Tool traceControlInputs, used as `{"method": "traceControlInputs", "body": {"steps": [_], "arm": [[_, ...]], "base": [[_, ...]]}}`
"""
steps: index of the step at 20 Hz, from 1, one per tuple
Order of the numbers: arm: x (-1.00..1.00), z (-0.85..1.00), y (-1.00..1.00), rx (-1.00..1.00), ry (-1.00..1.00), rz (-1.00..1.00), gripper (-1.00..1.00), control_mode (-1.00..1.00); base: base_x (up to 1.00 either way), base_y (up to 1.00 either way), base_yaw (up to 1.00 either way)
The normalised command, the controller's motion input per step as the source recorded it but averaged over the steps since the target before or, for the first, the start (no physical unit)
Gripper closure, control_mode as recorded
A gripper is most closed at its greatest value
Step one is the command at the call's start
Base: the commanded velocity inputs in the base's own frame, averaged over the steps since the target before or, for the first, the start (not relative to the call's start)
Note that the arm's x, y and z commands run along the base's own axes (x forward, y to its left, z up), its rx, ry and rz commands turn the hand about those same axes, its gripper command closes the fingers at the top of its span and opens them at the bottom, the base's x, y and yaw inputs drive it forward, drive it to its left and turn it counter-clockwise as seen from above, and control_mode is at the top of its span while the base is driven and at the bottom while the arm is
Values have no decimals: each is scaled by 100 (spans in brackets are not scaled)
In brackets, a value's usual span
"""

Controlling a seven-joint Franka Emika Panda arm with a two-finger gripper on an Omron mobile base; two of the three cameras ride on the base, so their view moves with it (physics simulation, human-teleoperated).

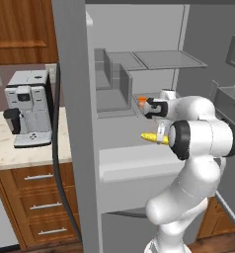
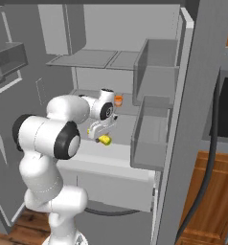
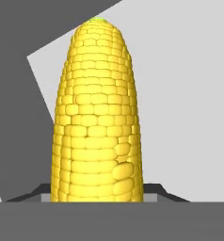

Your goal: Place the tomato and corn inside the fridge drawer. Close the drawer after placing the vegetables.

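Observation:
My gripper (image 1: 160, 136) is shut on the corn (image 1: 150, 137), a yellow cob that sticks out sideways from the fingers inside the open fridge. Seen from the right base, the gripper (image 2: 100, 132) holds the corn (image 2: 105, 139) just above the pale grey-white fridge drawer (image 2: 117, 181). That drawer (image 1: 134, 168) spans the fridge width and stands pulled out below the hand. The hand view looks along the bumpy corn (image 3: 97, 117) to its greenish tip, with a pale surface behind it. The tomato is out of view.
A small orange cup-like item (image 1: 141, 101) sits on the fridge shelf behind the hand. Grey door bins (image 2: 154, 134) hang on the open right door. A coffee machine (image 1: 28, 111) stands on the counter to the left, above brown wooden drawers (image 1: 40, 197).

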Motion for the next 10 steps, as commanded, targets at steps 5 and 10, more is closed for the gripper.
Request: {"method": "traceControlInputs", "body": {"steps": [5,10], "arm": [[-4,-64,7,0,-7,12,100,-100],[-15,-45,30,0,-6,8,100,-100]], "base": [[0,0,0],[0,0,0]]}}
